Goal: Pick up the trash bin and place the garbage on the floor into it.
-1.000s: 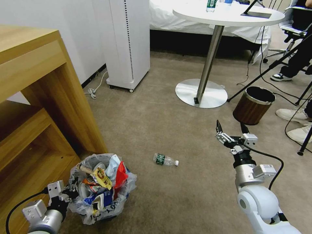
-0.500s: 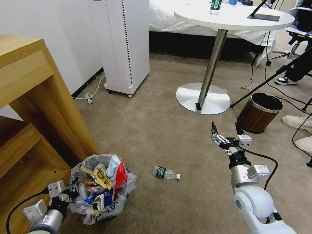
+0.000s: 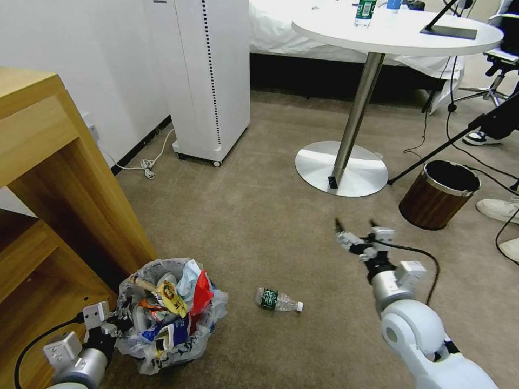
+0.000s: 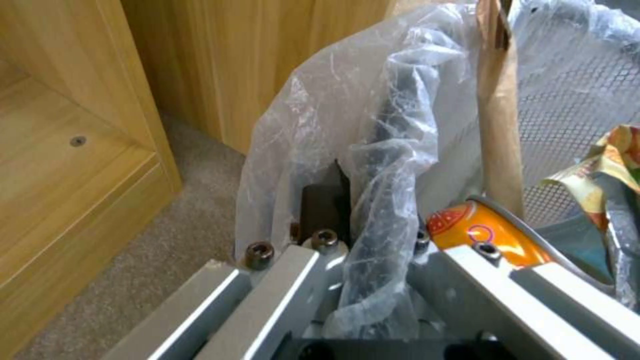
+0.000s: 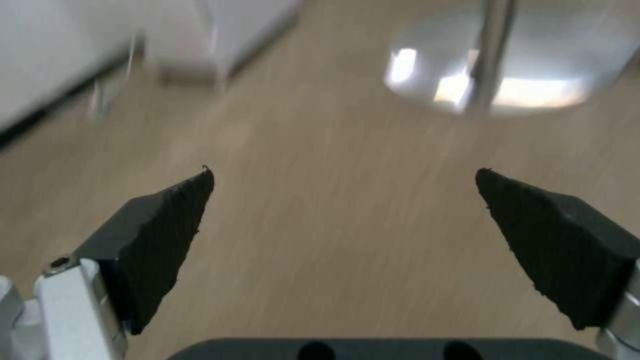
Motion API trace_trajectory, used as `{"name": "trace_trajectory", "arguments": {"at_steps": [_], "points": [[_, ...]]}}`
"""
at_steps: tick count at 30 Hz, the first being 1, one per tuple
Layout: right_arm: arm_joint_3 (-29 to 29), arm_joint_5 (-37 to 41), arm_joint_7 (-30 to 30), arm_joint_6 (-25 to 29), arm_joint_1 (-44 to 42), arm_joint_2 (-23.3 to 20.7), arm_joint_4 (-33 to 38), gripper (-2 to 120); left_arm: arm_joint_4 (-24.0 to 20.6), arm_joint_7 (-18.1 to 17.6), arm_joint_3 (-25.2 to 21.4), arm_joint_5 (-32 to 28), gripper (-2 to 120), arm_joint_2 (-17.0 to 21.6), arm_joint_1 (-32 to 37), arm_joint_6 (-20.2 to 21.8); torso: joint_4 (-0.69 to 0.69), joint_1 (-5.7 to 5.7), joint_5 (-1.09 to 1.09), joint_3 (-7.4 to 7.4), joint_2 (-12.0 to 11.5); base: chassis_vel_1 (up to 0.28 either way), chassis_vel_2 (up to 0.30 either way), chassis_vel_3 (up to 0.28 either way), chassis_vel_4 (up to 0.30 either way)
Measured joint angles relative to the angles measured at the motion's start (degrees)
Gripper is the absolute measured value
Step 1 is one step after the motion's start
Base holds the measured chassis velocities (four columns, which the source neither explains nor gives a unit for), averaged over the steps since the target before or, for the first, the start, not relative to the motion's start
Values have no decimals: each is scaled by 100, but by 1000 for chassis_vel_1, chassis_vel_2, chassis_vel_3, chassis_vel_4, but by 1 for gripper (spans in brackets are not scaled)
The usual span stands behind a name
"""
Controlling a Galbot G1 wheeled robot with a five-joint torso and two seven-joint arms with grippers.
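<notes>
Bin (image 3: 167, 319) is sitting on the carpet (image 3: 259, 227) beside the wooden shelf (image 3: 59, 178), full of litter. Left gripper (image 3: 113, 323) is clamping its jaws on the bin's rim. Right gripper (image 3: 354, 227) is hovering, jaws wide apart, beyond the bottle (image 3: 278, 300) lying on the carpet.

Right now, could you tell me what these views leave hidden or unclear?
- Head view: the trash bin bottom, buried under garbage and bag.
- Left wrist view: the left gripper fingertips, wrapped in the bag's plastic at the rim.
- Head view: the bottle label text, too small.
- Right wrist view: floor past the open right gripper, blurred.
</notes>
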Motion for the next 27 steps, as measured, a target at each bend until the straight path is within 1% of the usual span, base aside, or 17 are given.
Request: {"name": "trace_trajectory", "arguments": {"at_steps": [1, 3, 5, 6, 8, 10, 12, 14, 17, 18, 19, 20, 21, 22, 24, 25, 27], "points": [[-262, 310, 184, -293, 212, -102, -88, 100, 0, 4, -8, 2, 1, 1, 7, -12, 1, 0, 0, 0, 0, 0, 0, 0, 0], [-398, 461, 262, -450, 321, -148, -133, 100, 0, 6, -11, 2, 1, -3, 7, -14, 2, 0, 0, 0, 0, 0, 0, 0, 0], [-1030, 1050, 658, -1098, 839, -285, -366, 100, 13, 6, -21, 23, 1, -41, -29, -34, 0, 0, 0, 0, 0, 0, 0, 0, 0], [-1030, 1050, 658, -1098, 839, -285, -366, 100, 13, 6, -21, 23, 1, -41, -29, -34, 0, 0, 0, 0, 0, 0, 0, 0, 0], [-1599, 1219, 775, -1435, 1277, -352, -677, 100, 41, 7, -21, 51, 1, -89, -64, -55, 0, 0, 0, 0, -1, 0, 0, 0, 0], [-1689, 1233, 769, -1503, 1341, -365, -727, 100, 45, 7, -20, 57, 1, -98, -69, -57, 0, 0, 1, 0, 0, 0, 0, 0, 0], [-2284, 1233, 396, -1946, 1757, -538, -1023, 100, 96, 8, -20, 86, 1, -149, -119, -86, 1, 0, -1, 0, 0, 0, 0, 0, 0], [-2411, 1193, 273, -2016, 1824, -596, -1069, 100, 121, 8, -16, 86, 1, -150, -156, -86, 2, 0, 1, 0, 0, 0, 0, 0, 0], [-2820, 791, -520, -2185, 2016, -961, -1265, 100, 272, 4, 68, 86, 1, -107, -327, -106, -3, 0, -1, 0, 0, 0, 0, 0, 0], [-2820, 791, -520, -2185, 2016, -961, -1265, 100, 272, 4, 68, 86, 1, -107, -327, -106, -3, 0, -1, 0, 0, 0, 0, 0, 0], [-2972, 459, -1049, -2210, 2127, -1109, -1429, 100, 325, 17, 92, 97, 1, -119, -351, -133, -3, 0, 0, 1, -1, 0, 0, 0, 0], [-3118, 145, -1386, -2191, 2251, -1197, -1590, 100, 353, 30, 98, 118, 1, -137, -359, -158, -3, 0, 0, 0, 0, 0, 0, 0, 0], [-3118, 145, -1386, -2191, 2251, -1197, -1590, 100, 353, 30, 98, 118, 1, -137, -359, -158, -3, 0, 0, 0, 0, 0, 0, 0, 0], [-3256, -132, -1595, -2115, 2369, -1244, -1752, 100, 364, 35, 97, 132, 1, -152, -362, -176, -2, 0, -2, 0, 0, 0, 0, 0, 0], [-3605, -929, -2112, -1810, 2731, -1253, -2256, 100, 372, 43, 93, 145, 1, -184, -366, -197, -1, 0, 1, 1, 0, 0, 0, 0, 0], [-3605, -929, -2112, -1810, 2731, -1253, -2256, 100, 372, 43, 93, 145, 1, -184, -366, -197, -1, 0, 1, 1, 0, 0, 0, 0, 0], [-3738, -1234, -2382, -1671, 2911, -1204, -2483, 100, 372, 47, 84, 148, 1, -208, -359, -212, -2, 0, -2, 1, -1, 0, 0, 0, 0]]}}
